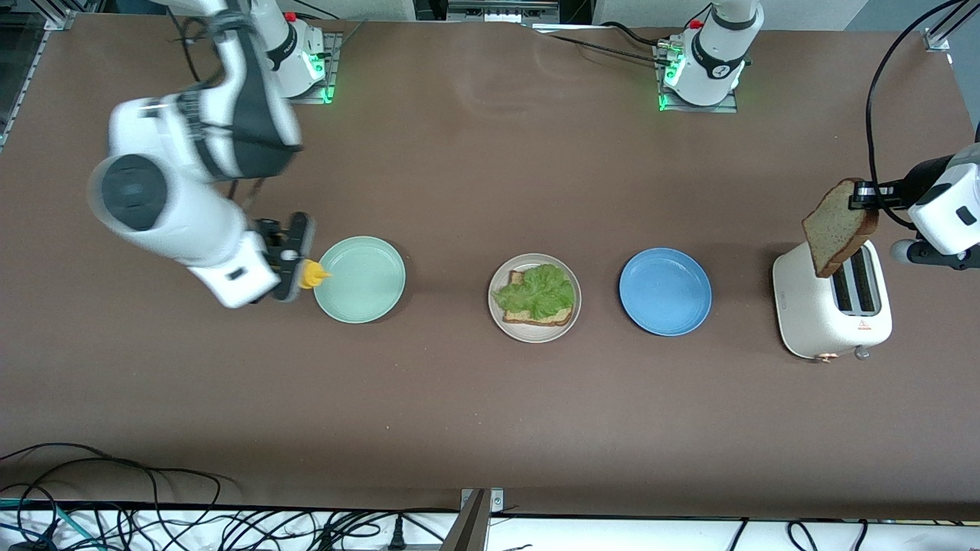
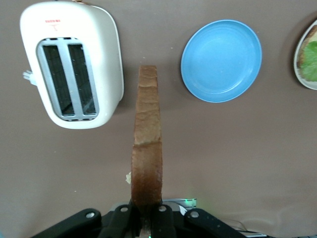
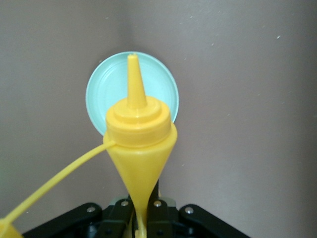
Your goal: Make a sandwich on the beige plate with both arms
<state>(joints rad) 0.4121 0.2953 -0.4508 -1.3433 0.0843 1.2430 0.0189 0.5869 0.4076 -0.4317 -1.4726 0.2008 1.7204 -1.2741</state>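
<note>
On the beige plate [image 1: 534,329], a round, pale, low-rimmed dish at the middle of the table, lies the partly built sandwich [image 1: 537,297]: 1 squarish tan bread slice with a dark brown crust, covered by a frilly light green lettuce leaf [image 1: 540,290]. The plate sits between a mint-green plate [image 1: 360,278] toward the right arm's end and a blue plate [image 1: 664,291] toward the left arm's end, well apart from both grippers. The left gripper [image 1: 856,197] is up over the white toaster [image 1: 831,306], which stands near the left arm's end of the table, just past the blue plate. Its jaws are pressed tight on a second bread slice [image 1: 838,226], pinching it by 1 edge so that it hangs tilted above the toaster's 2 slots; in the left wrist view the slice [image 2: 146,144] shows edge-on, running out from between the fingers [image 2: 127,218]. The right gripper [image 1: 295,260] is just beside the mint-green plate's rim, its jaws clamped on a yellow squeeze bottle [image 1: 312,274] whose conical nozzle points over that plate, with the cap's strap trailing loose in the right wrist view [image 3: 139,144].
</note>
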